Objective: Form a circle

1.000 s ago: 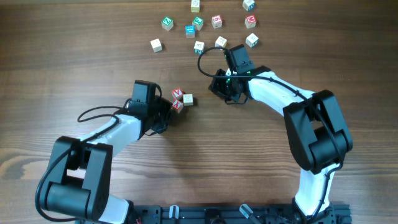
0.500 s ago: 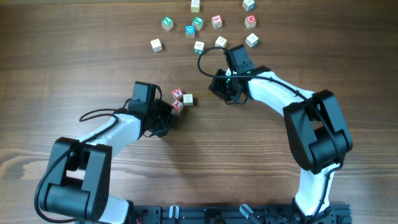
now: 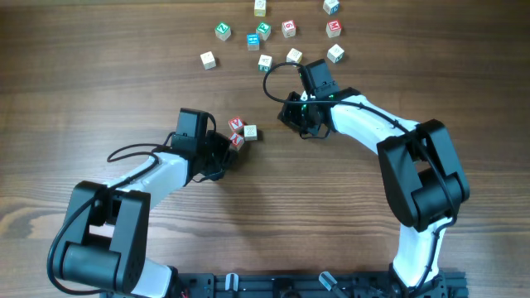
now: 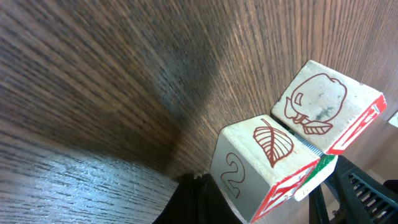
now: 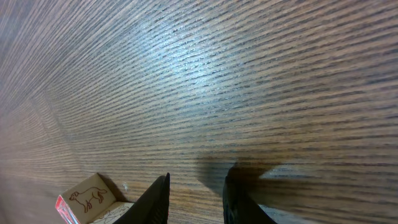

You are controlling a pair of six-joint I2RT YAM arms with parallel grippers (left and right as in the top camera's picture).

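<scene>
No shift noted since a second ago. Cube cluster (image 3: 241,132) lying mid-counter (image 3: 99,74), just beside left tool (image 3: 224,151), closed and empty. Right tool (image 5: 196,190) narrowly parted, empty. Judged light, hard, prone to skidding: push or pinch on flat opposite faces.

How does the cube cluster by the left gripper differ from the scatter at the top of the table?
Count: the cluster has three cubes, the scatter about ten.
Spacing: the cluster's cubes sit packed together; the scatter's lie apart.
Colour: the cluster is red print plus one pale cube; the scatter mixes green, blue, red.
Both: small printed wooden cubes.
</scene>
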